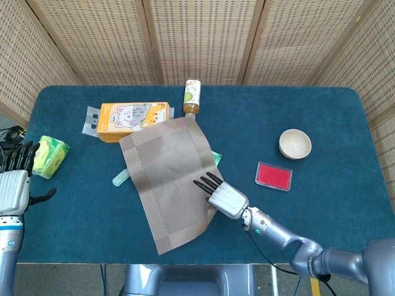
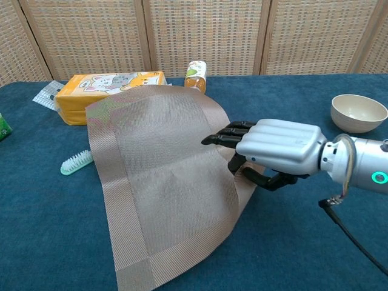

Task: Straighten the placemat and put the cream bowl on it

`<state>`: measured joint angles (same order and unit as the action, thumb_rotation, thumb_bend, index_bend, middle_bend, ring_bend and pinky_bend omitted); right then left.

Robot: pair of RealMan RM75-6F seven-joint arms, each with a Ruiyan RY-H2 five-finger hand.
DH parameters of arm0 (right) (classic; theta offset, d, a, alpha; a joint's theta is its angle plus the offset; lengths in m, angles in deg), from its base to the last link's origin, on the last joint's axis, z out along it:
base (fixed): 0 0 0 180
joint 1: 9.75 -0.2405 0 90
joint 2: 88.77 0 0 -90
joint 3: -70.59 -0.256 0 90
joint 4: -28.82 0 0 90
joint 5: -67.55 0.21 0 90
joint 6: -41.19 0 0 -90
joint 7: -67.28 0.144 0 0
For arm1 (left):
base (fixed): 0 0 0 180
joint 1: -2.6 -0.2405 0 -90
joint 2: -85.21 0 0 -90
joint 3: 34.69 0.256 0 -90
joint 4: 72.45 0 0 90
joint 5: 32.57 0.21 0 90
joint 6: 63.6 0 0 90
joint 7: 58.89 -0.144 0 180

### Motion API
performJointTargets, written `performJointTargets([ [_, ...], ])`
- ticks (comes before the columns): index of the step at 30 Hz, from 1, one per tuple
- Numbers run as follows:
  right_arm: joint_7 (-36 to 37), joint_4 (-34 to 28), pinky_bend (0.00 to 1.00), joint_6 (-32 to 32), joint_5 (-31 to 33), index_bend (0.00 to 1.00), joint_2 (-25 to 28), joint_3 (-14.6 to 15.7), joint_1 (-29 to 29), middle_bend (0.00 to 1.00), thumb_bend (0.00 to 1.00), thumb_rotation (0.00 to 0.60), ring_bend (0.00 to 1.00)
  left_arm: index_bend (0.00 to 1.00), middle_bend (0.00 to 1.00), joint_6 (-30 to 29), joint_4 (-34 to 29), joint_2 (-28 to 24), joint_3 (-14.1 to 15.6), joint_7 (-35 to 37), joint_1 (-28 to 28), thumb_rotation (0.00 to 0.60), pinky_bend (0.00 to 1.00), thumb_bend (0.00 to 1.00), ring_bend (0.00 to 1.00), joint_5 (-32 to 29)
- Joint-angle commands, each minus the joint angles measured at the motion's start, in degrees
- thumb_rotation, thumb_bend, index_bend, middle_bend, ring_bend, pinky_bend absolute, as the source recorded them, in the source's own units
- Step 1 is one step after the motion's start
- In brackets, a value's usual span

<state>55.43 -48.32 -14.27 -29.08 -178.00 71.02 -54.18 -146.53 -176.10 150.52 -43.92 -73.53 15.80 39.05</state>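
Near the table's front edge my right hand [image 2: 276, 154] pinched the placemat [image 1: 170, 179] by its right border; tugging harder would draw it away from the bottle [image 1: 192, 98].

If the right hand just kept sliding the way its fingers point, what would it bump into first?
The right hand grips the placemat, fingers aimed up-left across it. Beyond the mat, probably the orange box, though depth is hard to judge.
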Motion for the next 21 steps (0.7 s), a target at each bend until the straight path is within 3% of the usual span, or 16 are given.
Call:
performJointTargets([
  [1,0.90,-2.22,0.00,-2.97,-3.02,0.68,3.38,2.51,1.32,0.00,0.81,0.600,0.00,0.00,0.00,-0.14,-0.20,0.03,0.15,-0.20,-0.06,0.600,0.00,0.00,0.00,0.36],
  [7,0.85,-4.46,0.00,-8.02,-10.43,0.68,10.91,8.33,3.10,0.00,0.81,0.600,0.00,0.00,0.00,-0.41,-0.58,0.10,0.42,-0.51,-0.26,0.600,0.00,0.00,0.00,0.91],
  [10,-4.70,-2.20,0.00,-11.30,-15.48,0.69,17.27,11.29,4.26,0.00,0.80,0.600,0.00,0.00,0.00,-0.20,-0.80,0.02,0.49,-0.54,-0.27,0.600,0.00,0.00,0.00,0.92],
  [14,-9.70,0.11,0.00,-12.55,-18.28,0.69,20.91,11.30,4.18,0.00,0.79,0.600,0.00,0.00,0.00,0.06,-0.98,-0.03,0.48,-0.67,-0.22,0.600,0.00,0.00,0.00,0.85],
  [21,-13.14,6.72,0.00,-10.93,-20.73,0.68,21.06,9.34,1.52,0.00,0.75,0.600,0.00,0.00,0.00,0.21,-1.00,0.10,0.49,-0.95,-0.19,0.600,0.00,0.00,0.00,0.81],
])
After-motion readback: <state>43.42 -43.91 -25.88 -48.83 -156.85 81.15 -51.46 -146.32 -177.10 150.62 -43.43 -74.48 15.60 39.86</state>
